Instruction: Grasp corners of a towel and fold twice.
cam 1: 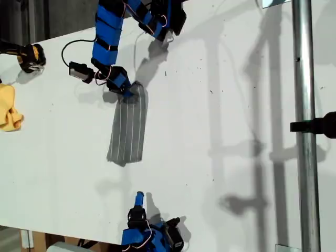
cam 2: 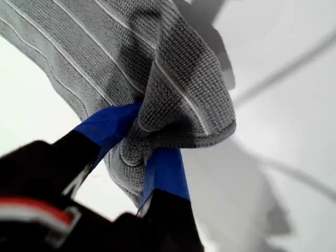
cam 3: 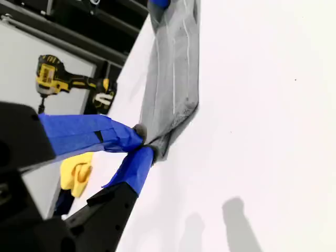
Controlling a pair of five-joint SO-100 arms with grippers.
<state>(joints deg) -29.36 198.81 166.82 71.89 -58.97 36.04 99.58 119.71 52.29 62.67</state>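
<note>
My first gripper (cam 2: 142,142) has its jaws clamped on a bunched towel (cam 1: 128,131) end; the rest lies on the table (cam 1: 220,105). My second gripper (cam 3: 143,143) looks nearly closed, empty. An uneven pinch could skew the fold.

A flat white table (cam 1: 220,126) carried everything before me. On it lay the grey striped towel (cam 1: 127,131), folded long and narrow; a crumpled yellow cloth (cam 1: 9,109) rested near the exterior view's left edge

Towel (cam 2: 157,63): grey knitted cloth, nubby (thin white stripes); table (cam 1: 220,131): smooth matt white.
</note>
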